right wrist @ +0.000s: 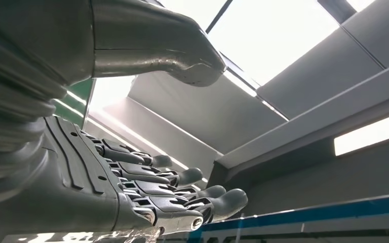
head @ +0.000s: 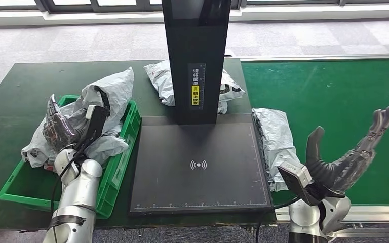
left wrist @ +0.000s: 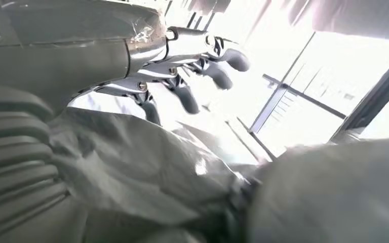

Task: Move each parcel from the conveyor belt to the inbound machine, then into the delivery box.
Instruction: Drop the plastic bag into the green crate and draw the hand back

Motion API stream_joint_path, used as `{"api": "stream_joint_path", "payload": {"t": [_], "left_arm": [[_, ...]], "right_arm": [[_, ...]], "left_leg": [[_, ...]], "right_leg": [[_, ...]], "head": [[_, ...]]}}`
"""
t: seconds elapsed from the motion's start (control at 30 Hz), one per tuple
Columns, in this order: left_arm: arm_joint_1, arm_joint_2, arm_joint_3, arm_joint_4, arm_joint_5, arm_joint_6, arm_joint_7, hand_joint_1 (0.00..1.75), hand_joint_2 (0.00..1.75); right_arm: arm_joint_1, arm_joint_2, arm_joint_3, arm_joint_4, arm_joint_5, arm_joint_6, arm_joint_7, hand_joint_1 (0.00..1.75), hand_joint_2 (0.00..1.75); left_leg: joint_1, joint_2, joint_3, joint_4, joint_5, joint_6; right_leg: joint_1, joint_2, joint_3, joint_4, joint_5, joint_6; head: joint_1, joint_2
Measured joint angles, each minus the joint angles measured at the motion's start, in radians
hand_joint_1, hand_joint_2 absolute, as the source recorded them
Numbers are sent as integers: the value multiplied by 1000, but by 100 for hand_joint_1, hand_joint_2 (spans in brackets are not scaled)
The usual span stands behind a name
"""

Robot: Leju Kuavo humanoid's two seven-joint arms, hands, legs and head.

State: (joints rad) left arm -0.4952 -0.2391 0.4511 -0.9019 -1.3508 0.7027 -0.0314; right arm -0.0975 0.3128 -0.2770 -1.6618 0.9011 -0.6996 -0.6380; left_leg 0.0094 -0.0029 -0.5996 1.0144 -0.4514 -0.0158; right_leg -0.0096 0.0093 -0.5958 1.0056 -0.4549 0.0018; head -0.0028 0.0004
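head: even daylight, sharp | left wrist: window glare, blurred | right wrist: backlit, overexposed

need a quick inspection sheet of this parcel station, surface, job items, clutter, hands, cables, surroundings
surface: dark green table; green conveyor belt to its right.
job's things: black inbound machine at centre, scan pad bare; green delivery box on the left holding grey parcels; one parcel behind the machine's column; one parcel at the pad's right edge.
clutter: nothing seen.
robot hands: left robot hand over the box, against the parcels, grip unclear; right robot hand open, over the belt.
cables: black cable along the left wrist.
surroundings: grey carpet floor, window frames beyond.
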Motion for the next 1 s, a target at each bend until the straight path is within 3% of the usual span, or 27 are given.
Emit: {"api": "stream_joint_path", "payload": {"t": [0.2,0.43,0.67,0.9,1.0], "left_arm": [[51,-57,56,-169,131,0,-184,0,0],[129,-92,65,-401,393,0,-330,0,0],[219,-105,-12,-658,535,0,-366,0,0],[235,-104,-59,-766,606,0,-402,0,0],[251,-101,-100,-786,708,-1,-459,0,0]], "right_arm": [[-17,-1,-73,85,72,0,1,0,175],[-131,4,-328,271,234,0,-29,0,175],[-240,-17,-549,486,419,-1,109,0,175],[-280,-76,-593,666,551,-1,322,0,175],[-303,-125,-592,785,564,-1,432,0,175]], "left_leg": [[0,-1,-1,0,0,0],[0,-2,0,0,0,0],[0,-4,-1,0,0,0],[0,-4,-1,0,0,0],[0,-4,-1,0,0,0]], "right_leg": [[0,-1,0,0,0,0],[0,-2,0,0,0,0],[1,-4,1,0,-1,0],[1,-4,1,0,-1,0],[1,-5,2,0,-1,0]], "head": [[0,0],[0,0],[0,0],[0,0],[0,0]]}}
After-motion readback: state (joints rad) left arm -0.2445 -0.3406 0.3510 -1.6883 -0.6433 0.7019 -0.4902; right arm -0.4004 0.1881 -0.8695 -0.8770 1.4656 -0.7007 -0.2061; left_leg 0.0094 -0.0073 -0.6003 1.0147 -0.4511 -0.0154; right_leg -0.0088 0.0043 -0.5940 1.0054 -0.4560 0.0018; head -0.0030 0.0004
